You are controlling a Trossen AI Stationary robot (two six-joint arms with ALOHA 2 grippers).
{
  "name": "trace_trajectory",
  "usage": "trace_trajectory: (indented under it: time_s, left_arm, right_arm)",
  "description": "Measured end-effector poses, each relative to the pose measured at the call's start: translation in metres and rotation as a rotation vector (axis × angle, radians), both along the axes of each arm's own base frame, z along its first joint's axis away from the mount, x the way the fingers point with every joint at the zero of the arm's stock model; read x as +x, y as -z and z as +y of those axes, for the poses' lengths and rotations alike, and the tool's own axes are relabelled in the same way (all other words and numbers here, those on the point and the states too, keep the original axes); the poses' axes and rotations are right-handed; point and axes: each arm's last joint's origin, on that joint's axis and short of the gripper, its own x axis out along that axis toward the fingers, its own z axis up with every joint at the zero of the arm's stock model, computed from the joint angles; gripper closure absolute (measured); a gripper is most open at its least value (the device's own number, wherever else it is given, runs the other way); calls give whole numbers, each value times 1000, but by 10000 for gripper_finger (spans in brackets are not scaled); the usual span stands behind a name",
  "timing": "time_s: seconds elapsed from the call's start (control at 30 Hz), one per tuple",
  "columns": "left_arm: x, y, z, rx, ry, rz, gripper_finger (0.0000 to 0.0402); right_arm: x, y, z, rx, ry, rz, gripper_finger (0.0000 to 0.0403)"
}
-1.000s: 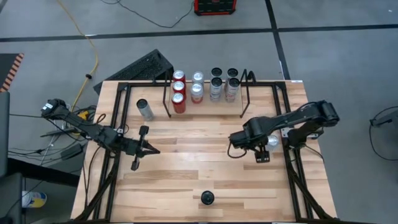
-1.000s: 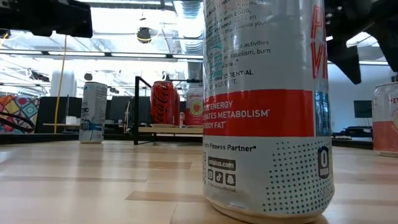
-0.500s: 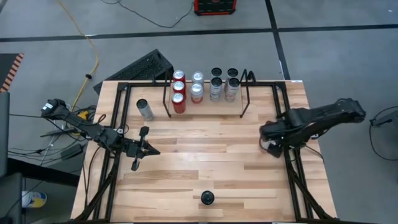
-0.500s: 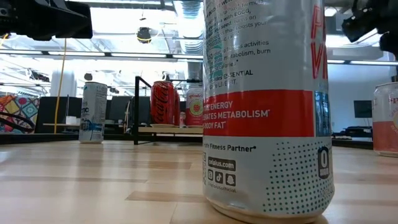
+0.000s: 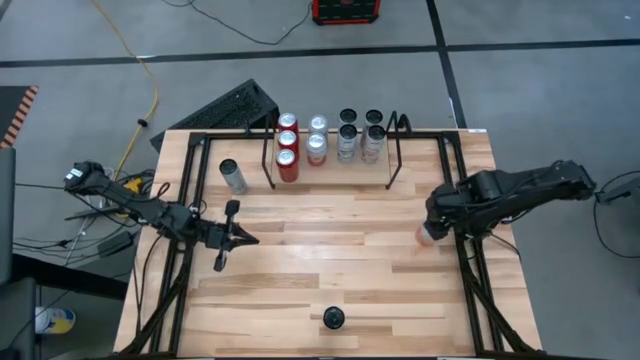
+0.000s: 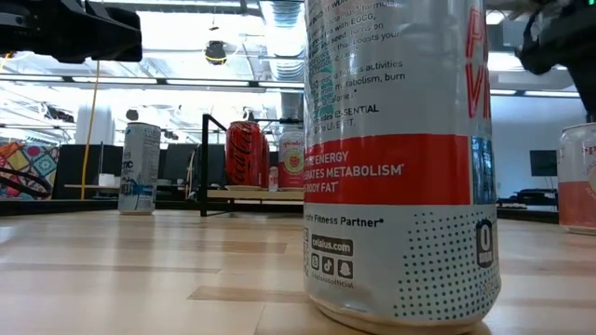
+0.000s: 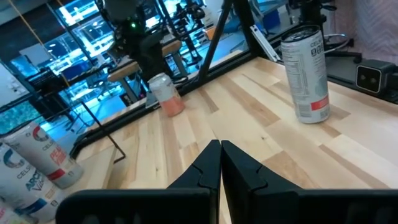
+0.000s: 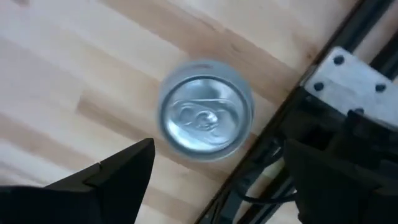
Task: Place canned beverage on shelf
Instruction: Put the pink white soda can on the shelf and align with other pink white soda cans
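Note:
A pink-and-white can (image 5: 428, 234) stands upright on the table near its right edge, its silver top (image 8: 205, 118) facing up. My right gripper (image 8: 219, 150) hangs above it, pointing down, open, its fingers clear of the can. The shelf (image 5: 392, 150), a black wire rack at the far edge, holds several cans (image 5: 288, 150). My left gripper (image 5: 240, 238) waits shut over the table's left part, pointing level.
A silver can (image 5: 232, 176) stands left of the shelf. Another can (image 5: 333, 318) stands near the front edge and fills the low view (image 6: 400, 158). Black rail frames (image 5: 470, 270) run along both sides of the table. Bare wood lies in the middle.
My right gripper has drawn back toward the table's right edge and its wrist has rolled; it has stayed open. It now hangs over the pink-and-white can, which has kept its place.

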Motion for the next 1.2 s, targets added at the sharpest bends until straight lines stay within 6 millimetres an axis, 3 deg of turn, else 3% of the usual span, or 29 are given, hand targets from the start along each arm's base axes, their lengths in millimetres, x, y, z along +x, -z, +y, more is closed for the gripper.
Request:
trace_trajectory:
  time_s: [0.17,0.47,0.6,0.8,0.93,1.2]
  left_arm:
    - [0,0,1,-6,-4,2,401]
    - [0,1,1,-2,-3,10,402]
    - [0,1,1,-1,-3,9,401]
    - [0,1,1,0,-3,10,402]
    - [0,2,1,6,-3,23,402]
    - [0,6,1,17,-1,54,402]
  right_arm:
    - [4,17,-1,56,59,-38,23]
    - [-4,15,-3,35,127,8,23]
    - [-9,7,-4,7,157,27,23]
    - [-4,-21,-2,-43,225,-104,23]
    - [0,-25,5,-15,345,-152,23]
    - [6,-12,29,-50,404,-15,26]
